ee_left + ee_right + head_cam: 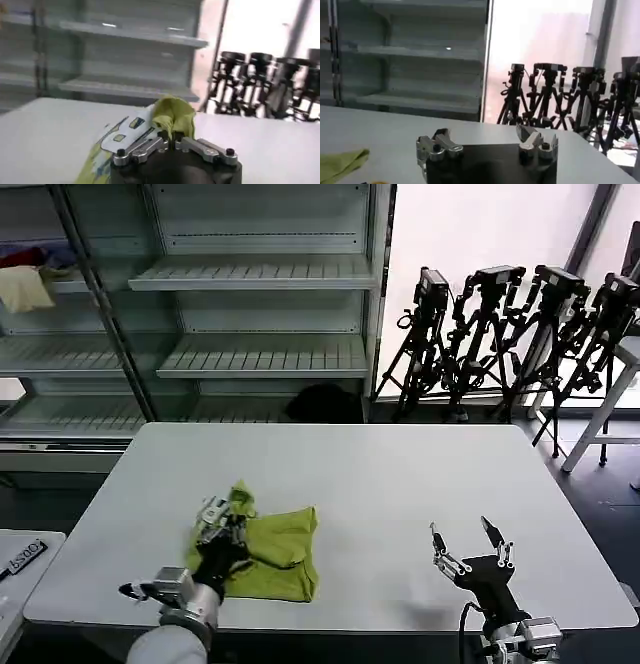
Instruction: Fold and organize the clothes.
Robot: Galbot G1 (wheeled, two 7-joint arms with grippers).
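The lime yellow-green T-shirt (272, 551) lies bunched on the white table (350, 474) near its front left, with a small white print (212, 512) showing at its left edge. My left gripper (228, 522) is shut on a raised fold of the shirt (175, 116), which stands up between its fingers beside the white print (127, 131). My right gripper (468, 544) hovers open over the front right of the table, well apart from the shirt. From the right wrist view a corner of the shirt (340, 162) lies far from the open right gripper (485, 141).
Grey metal shelves (260, 279) stand behind the table, with a cream cloth and a red cloth (25, 279) on the left rack. Black tripods (500, 334) crowd the back right. A white stool (615, 384) stands at the right edge.
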